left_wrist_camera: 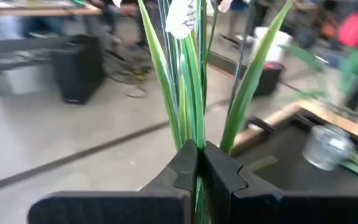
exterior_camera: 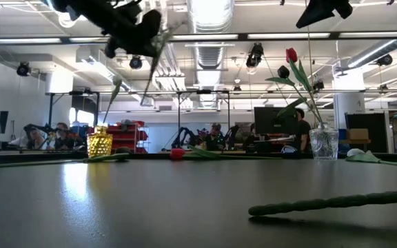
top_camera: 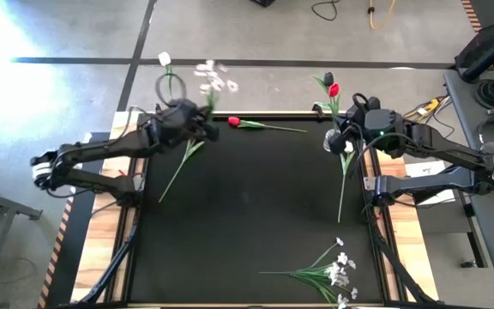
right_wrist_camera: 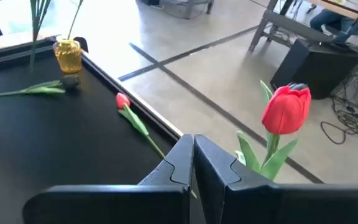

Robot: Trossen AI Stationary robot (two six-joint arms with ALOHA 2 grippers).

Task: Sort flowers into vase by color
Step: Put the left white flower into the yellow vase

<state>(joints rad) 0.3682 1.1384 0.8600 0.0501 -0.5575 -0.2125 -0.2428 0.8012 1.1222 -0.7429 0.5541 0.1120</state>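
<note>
My left gripper (top_camera: 202, 124) (exterior_camera: 154, 38) is high over the table's far left, shut on a leafy spray of white blossoms (top_camera: 214, 79). Beside it the yellow vase (exterior_camera: 100, 142) (right_wrist_camera: 68, 55) holds a white flower (top_camera: 164, 58). My right gripper (top_camera: 333, 140) (right_wrist_camera: 193, 152) is shut with nothing visible between its fingers, near the clear vase (exterior_camera: 324, 143), which holds a red tulip (right_wrist_camera: 286, 109) and a dark one (top_camera: 328, 78). A red tulip (top_camera: 234, 122), two green-stemmed flowers (top_camera: 181, 172) (top_camera: 343, 184) and another spray (top_camera: 333, 270) lie flat on the table. My left gripper pinches the spray's bundle of stems and long leaves (left_wrist_camera: 191, 134) between its two fingers (left_wrist_camera: 182, 168), which lie across the stems. The spray is lifted clear. Its blossoms point up toward the far side, and its stem end (exterior_camera: 147, 89) hangs slanting below the gripper.
The black table (top_camera: 256, 206) is bare in its middle. Wooden side rails (top_camera: 101, 223) run along both sides. A cluttered bench (top_camera: 487, 69) stands at the far right. People and equipment show in the room behind (exterior_camera: 212, 134).
</note>
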